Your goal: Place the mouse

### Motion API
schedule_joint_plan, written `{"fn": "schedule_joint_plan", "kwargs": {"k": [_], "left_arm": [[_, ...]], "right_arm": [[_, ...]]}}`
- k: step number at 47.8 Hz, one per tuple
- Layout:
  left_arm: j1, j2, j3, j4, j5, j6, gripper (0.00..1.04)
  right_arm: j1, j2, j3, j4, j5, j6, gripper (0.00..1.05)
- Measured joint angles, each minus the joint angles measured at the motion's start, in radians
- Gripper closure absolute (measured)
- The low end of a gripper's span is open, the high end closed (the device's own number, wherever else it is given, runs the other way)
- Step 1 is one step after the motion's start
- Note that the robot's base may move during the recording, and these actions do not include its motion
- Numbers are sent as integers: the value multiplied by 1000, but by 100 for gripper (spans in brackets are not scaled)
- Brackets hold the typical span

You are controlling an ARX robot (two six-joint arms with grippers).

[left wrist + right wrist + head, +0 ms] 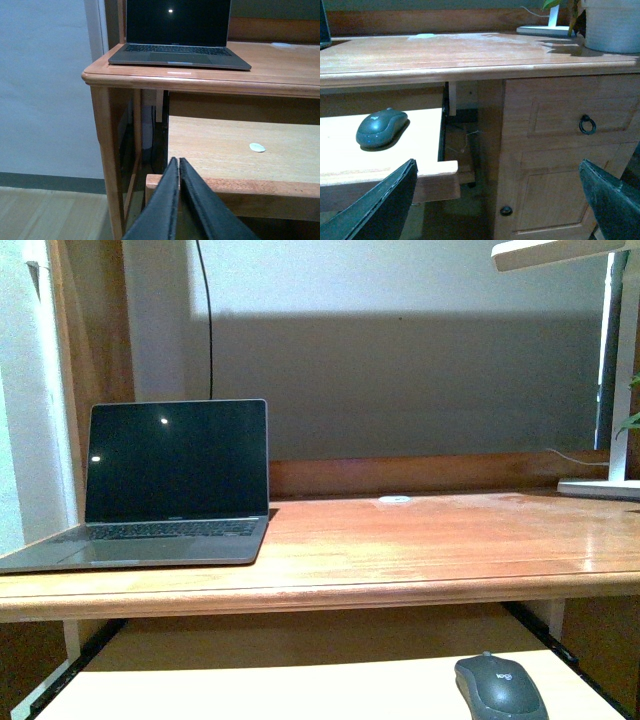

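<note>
The mouse [500,687] is a small dark grey oval with a pale logo. It lies on the pale pull-out shelf [250,690] under the desk top, near the shelf's right end. The right wrist view shows the mouse [381,128] on that shelf [395,160], ahead of my right gripper [497,165] and off to one side of it. That gripper is open with nothing between its fingers, in front of the desk's cabinet. My left gripper [178,162] is shut and empty, just before the shelf's front edge [225,187]. Neither gripper shows in the front view.
An open laptop [175,480] stands on the left of the wooden desk top [420,540]. A small white disc [394,499] lies at the back, and another disc [257,147] lies on the shelf. A lamp base [600,488] and a pot [612,25] stand at the right. A ring-handled drawer [587,124] lies below.
</note>
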Motion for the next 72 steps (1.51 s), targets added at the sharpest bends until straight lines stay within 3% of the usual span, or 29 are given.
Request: {"fn": "schedule_joint_plan", "kwargs": {"k": [6,10,13,39,45,50,54,65,72], "left_arm": [[55,-18,-14,-6,55,4,102],[157,-34,-19,-17,184,7,102],[206,-39,-25,-17,195,7,102],[220,-78,-66,-17,213,7,101],[220,-78,-66,-17,213,8,80],[220,-79,-66,-17,212,8,63],[220,-79,-66,-17,213,8,48],[220,-79,-66,-17,213,8,7],[220,-79,-66,-17,213,10,8]], "right_arm": [[0,0,0,0,0,0,7],[0,0,0,0,-1,0,7],[0,0,0,0,0,0,7],[0,0,0,0,0,0,7],[0,0,0,0,1,0,7],[77,104,34,-56,241,150,7],[107,234,61,36,309,237,7],[252,613,245,353,287,294,7],[414,850,330,450,277,301,7]]}}
